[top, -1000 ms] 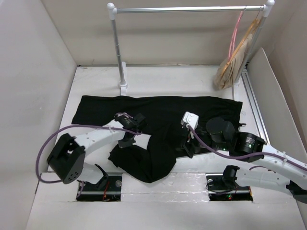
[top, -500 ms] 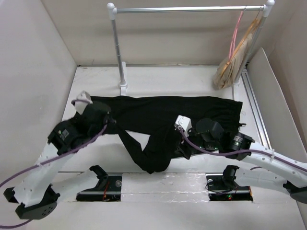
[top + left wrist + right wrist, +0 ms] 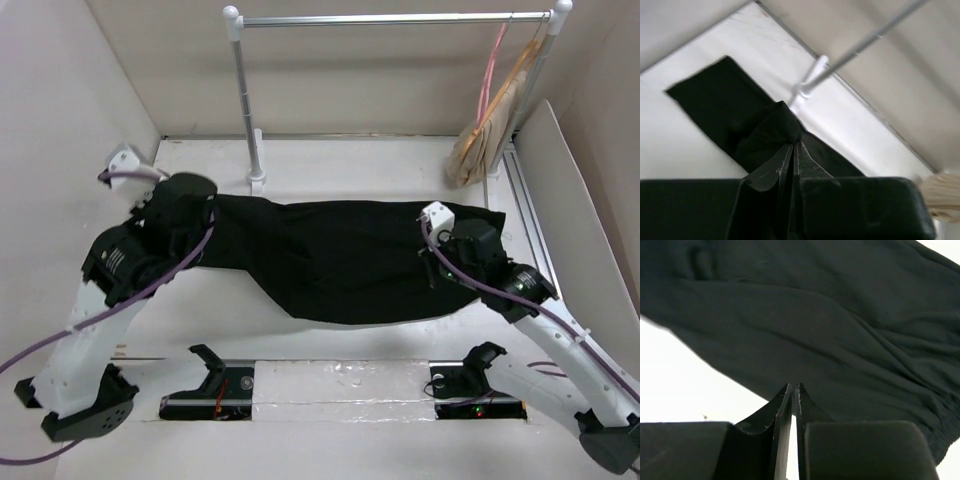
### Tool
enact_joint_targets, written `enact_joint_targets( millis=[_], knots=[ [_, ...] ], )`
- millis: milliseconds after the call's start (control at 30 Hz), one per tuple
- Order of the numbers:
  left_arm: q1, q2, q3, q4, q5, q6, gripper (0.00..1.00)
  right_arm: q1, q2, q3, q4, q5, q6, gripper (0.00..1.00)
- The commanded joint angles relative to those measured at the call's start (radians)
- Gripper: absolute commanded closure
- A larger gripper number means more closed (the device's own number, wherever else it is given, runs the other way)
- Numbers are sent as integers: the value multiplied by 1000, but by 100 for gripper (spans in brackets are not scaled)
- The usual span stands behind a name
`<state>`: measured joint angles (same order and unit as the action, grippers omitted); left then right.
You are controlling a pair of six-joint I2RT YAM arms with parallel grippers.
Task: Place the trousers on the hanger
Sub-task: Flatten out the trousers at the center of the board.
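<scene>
trousers (image 3: 340, 265): mostly lying on the table (image 3: 330, 165), spread into a wide black sheet in front of the rail, only the left end lifted, lower edge curving mid-span
just changed: a second ago the cloth lay bunched on the table under low arms; now the left arm is raised and both are spread apart, so the heap has opened out
left gripper (image 3: 792, 146): fingers pressed together, pinching a gathered fold of the trousers, below the rail's left post
right gripper (image 3: 792, 386): was spread a moment back, now pressed nearly together with its tips above the cloth; holding nothing, below the rail's right half
meaning for task: garment looks under control only at the left end and flattened, ready to fold or drape; hanging itself not yet started
hanger (image 3: 489, 70): pink, hooked at the rail's right end, well apart from the trousers, untouched
tan hangers (image 3: 490, 135): same end of the rail, just beside the pink one
containers: none seen; only the rail carries anything, namely the hangers
</scene>
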<state>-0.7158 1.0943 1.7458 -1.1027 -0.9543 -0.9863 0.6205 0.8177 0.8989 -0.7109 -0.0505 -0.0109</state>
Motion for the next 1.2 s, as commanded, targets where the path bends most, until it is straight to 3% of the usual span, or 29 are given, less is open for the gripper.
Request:
enact_joint_targets(
  millis=[0, 100, 200, 233, 267, 400, 567, 833, 967, 1167],
  knots=[
    [6, -126, -138, -2, -184, -69, 100, -103, -28, -26, -32, -57, -9, 87],
    [6, -122, -100, 20, -234, 20, 100, -165, -19, -28, -56, -74, -21, 83],
    [6, -88, -109, -34, -300, 55, 100, -251, -15, -44, -85, -57, -18, 52],
    [6, -93, -135, -34, -307, 52, 100, -301, -15, -64, -88, -51, -14, 37],
    [6, -115, -169, -34, -311, 40, 100, -326, -11, -77, -90, -45, -9, 34],
    [6, -206, -359, 3, -218, -34, 100, -471, 5, -61, -127, -6, 71, 31],
    [6, -332, -462, 113, -113, 38, 100, -658, 44, -136, -137, 31, 163, 35],
    [6, -435, -500, 211, 25, 170, 100, -987, 138, -133, -160, 75, 221, 35],
    [6, -500, -473, 256, 29, 285, 100, -1143, 193, -196, -78, 58, 236, 38],
    [6, -548, -424, 264, -18, 396, 100, -1162, 259, -293, 101, -127, 269, 42]
  ],
)
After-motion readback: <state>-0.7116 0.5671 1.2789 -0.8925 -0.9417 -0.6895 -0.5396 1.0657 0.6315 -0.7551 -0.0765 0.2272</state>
